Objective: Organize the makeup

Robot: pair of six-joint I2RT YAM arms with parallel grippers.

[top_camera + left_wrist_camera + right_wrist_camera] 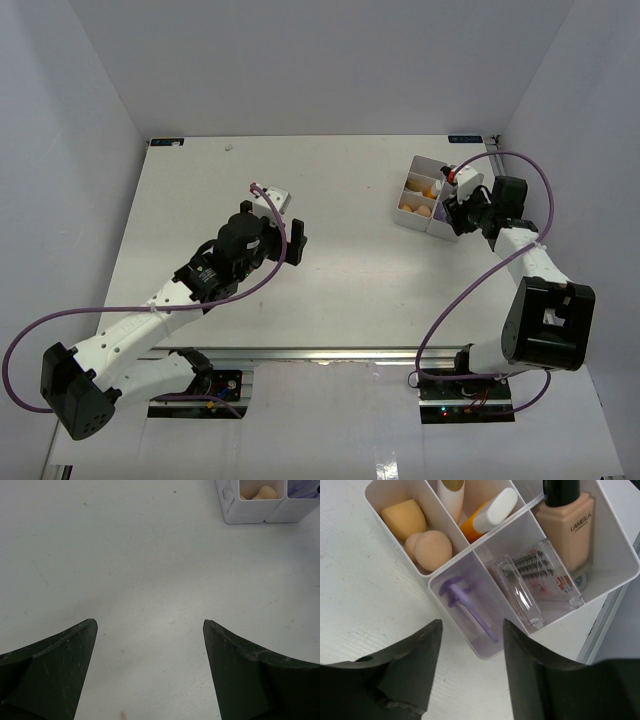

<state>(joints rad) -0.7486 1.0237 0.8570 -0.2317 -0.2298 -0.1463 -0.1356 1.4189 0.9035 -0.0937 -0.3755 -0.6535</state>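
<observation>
The white tray (412, 170) stands at the far right of the table. In the right wrist view its compartments hold two beige egg sponges (427, 547), an orange tube with a white cap (487, 515), a beige dark-capped bottle (567, 525), a clear lash case (535, 582) and a purple looped tool (465, 602). My right gripper (472, 630) is open and empty, just above the tray's near corner (452, 212). My left gripper (150, 625) is open and empty over bare table at mid-left (297, 240). Lipstick tubes and the pink packet are out of view.
The tray's corner (250, 515) with a sponge (262, 492) shows at the top right of the left wrist view. A small white speck (229, 147) lies near the table's far edge. White walls enclose the table on three sides.
</observation>
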